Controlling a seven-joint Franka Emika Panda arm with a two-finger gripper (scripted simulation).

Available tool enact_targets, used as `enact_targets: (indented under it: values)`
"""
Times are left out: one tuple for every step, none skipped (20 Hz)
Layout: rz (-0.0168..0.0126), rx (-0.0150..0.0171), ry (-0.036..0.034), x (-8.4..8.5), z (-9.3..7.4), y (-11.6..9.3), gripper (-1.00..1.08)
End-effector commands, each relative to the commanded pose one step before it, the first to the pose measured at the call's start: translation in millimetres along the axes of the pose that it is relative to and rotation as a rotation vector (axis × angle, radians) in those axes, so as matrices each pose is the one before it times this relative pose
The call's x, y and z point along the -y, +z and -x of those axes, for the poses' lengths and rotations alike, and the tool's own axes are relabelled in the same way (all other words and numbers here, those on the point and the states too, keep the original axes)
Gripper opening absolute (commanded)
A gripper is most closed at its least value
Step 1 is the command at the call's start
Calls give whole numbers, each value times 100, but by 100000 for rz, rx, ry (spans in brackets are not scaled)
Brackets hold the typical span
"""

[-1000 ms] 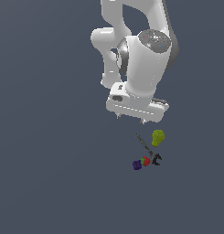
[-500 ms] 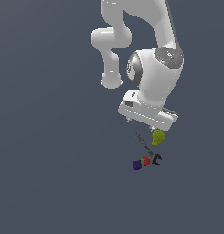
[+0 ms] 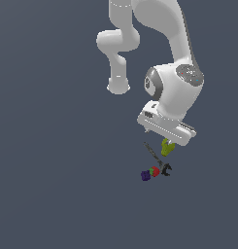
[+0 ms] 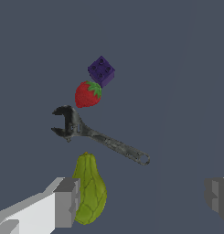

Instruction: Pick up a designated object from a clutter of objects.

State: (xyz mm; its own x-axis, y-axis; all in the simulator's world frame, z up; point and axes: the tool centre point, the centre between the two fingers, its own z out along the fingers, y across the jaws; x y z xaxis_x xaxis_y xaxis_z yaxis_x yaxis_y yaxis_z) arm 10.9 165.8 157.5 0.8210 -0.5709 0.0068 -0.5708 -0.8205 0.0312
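since a second ago the arm has swung toward the exterior view's right and dropped, so the pincer (image 3: pixel 167 141) now hangs right over the yellow-green pear (image 3: pixel 167 147) instead of standing clear above the clutter. its fingers (image 4: pixel 66 203) are apart: in the wrist view one grey pad sits against the side of the pear, the other is well off and cut by the frame edge, with bare worktop (image 3: pixel 52 194) between them. nothing is clamped. the pear lies on the worktop at the nearest end of the clutter to the camera on the wrist; in the exterior view the hand body covers its upper part. just beyond it lies a dark grey wrench (image 4: pixel 97 137), open jaw end toward the red strawberry (image 4: pixel 88 94). past the strawberry, almost touching it, is the purple studded block (image 4: pixel 101 71). none of these have shifted. in the exterior view they are small, but the pear, wrench and strawberry can be told by shape.
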Motion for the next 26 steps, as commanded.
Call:
enact_targets:
  values:
    - [-418, -7, 4456, 847, 815, 871, 100]
    - [-160, 19, 1730, 309, 347, 347, 100]
    - [-160, 26, 1731, 297, 356, 347, 100]
    - [-161, 33, 1732, 286, 366, 348, 100]
    - [-161, 40, 1734, 274, 375, 349, 100]
    - [-161, 47, 1733, 263, 384, 349, 100]
    - [-160, 55, 1735, 250, 392, 350, 100]
    - [-157, 61, 1708, 234, 394, 345, 100]
    - [-148, 64, 1625, 211, 381, 328, 100]
    - [-139, 67, 1538, 189, 366, 311, 100]
    - [-130, 68, 1451, 168, 350, 294, 100]
    - [-121, 68, 1362, 150, 334, 277, 100]
    - [-112, 68, 1276, 132, 315, 259, 100]
    - [-104, 67, 1190, 116, 295, 241, 100]
    - [-95, 65, 1101, 102, 276, 224, 100]
    - [-86, 62, 1012, 89, 257, 206, 100]
    - [-78, 59, 926, 77, 235, 188, 100]
    - [-70, 55, 838, 66, 214, 171, 100]
    - [-62, 50, 751, 56, 192, 153, 100]
    - [-54, 45, 660, 47, 171, 135, 100]
    - [-47, 40, 576, 39, 147, 117, 100]
    - [-39, 34, 483, 32, 127, 99, 100]
    - [-32, 29, 400, 25, 101, 81, 100]
    - [-25, 22, 307, 19, 82, 63, 100]
    - [-17, 16, 217, 14, 60, 45, 100]
    - [-11, 10, 137, 7, 32, 27, 100]
